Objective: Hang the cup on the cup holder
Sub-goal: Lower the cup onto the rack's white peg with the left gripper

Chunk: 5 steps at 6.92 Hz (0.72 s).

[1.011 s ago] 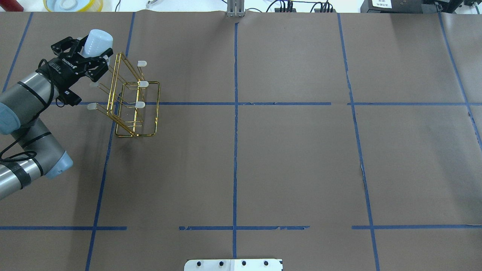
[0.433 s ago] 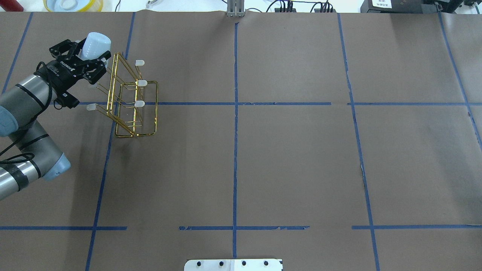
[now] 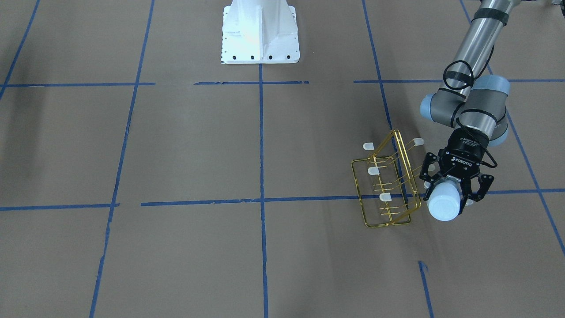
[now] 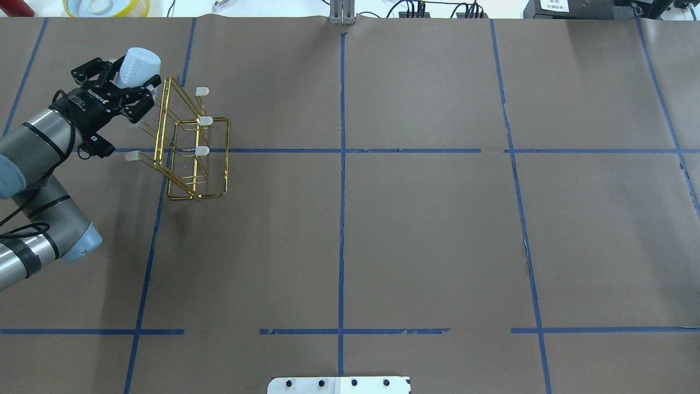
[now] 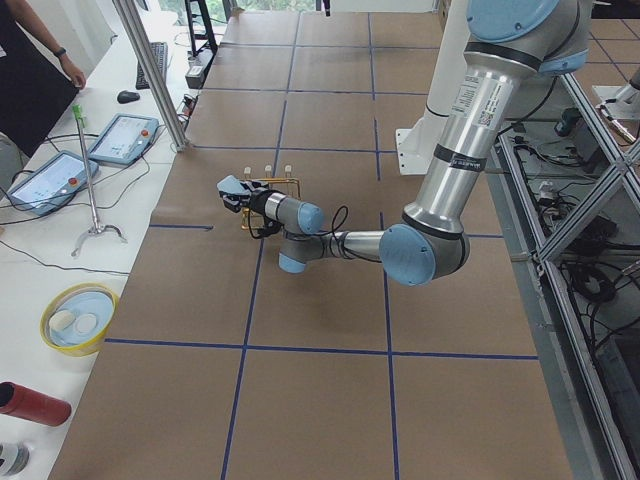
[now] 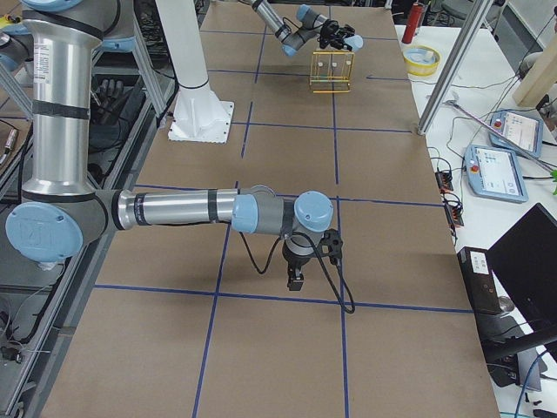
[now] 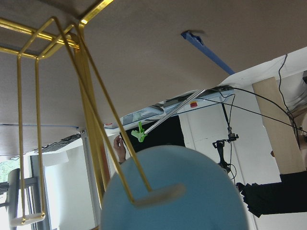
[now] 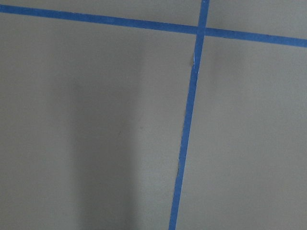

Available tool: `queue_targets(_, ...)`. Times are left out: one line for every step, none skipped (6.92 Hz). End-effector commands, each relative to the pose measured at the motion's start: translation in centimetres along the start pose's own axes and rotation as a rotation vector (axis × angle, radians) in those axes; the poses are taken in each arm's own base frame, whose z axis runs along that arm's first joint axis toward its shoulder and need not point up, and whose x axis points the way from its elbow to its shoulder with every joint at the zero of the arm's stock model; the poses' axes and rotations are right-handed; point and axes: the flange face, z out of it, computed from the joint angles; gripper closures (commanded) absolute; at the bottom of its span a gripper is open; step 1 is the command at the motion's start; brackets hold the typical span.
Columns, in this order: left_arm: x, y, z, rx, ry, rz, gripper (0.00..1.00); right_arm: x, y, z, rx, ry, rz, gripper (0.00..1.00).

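Observation:
My left gripper (image 4: 133, 72) is shut on the cup (image 4: 140, 59), a pale blue-white tumbler held on its side above the table, just left of the cup holder (image 4: 192, 164). The holder is a gold wire rack with white-capped prongs. In the front-facing view the gripper (image 3: 445, 199) holds the cup (image 3: 442, 207) at the right side of the rack (image 3: 388, 194). In the left wrist view a capped prong (image 7: 160, 195) lies across the cup (image 7: 192, 191); I cannot tell whether they touch. My right gripper (image 6: 310, 258) shows only in the right side view, where it hangs open.
Blue tape lines (image 4: 342, 164) grid the brown table cover. A yellow-rimmed bowl (image 4: 106, 6) and a red cylinder (image 4: 16, 6) sit beyond the far left edge. The robot's white base (image 3: 260, 33) stands at the near middle.
My left gripper with the cup has shifted slightly left and lower at the rack's left side. The rack has slid a little to the left.

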Motion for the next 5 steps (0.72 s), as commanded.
queue_targets(-0.05,0.04,0.01,0.001,-0.003,0.003,0.0,0.0,0.0,0.0,0.0,0.0,0.0,0.0)
queue_targets(-0.05,0.04,0.01,0.001,-0.003,0.003,0.0,0.0,0.0,0.0,0.0,0.0,0.0,0.0)
queue_targets(-0.1,0.09,0.02,0.0,-0.005,0.005,0.0,0.0,0.0,0.0,0.0,0.0,0.0,0.0)
queue_targets(-0.17,0.22,0.03,-0.002,-0.008,0.005,0.0,0.0,0.0,0.0,0.0,0.0,0.0,0.0)
queue_targets(-0.27,0.64,0.06,-0.011,-0.011,0.006,0.0,0.0,0.0,0.0,0.0,0.0,0.0,0.0)
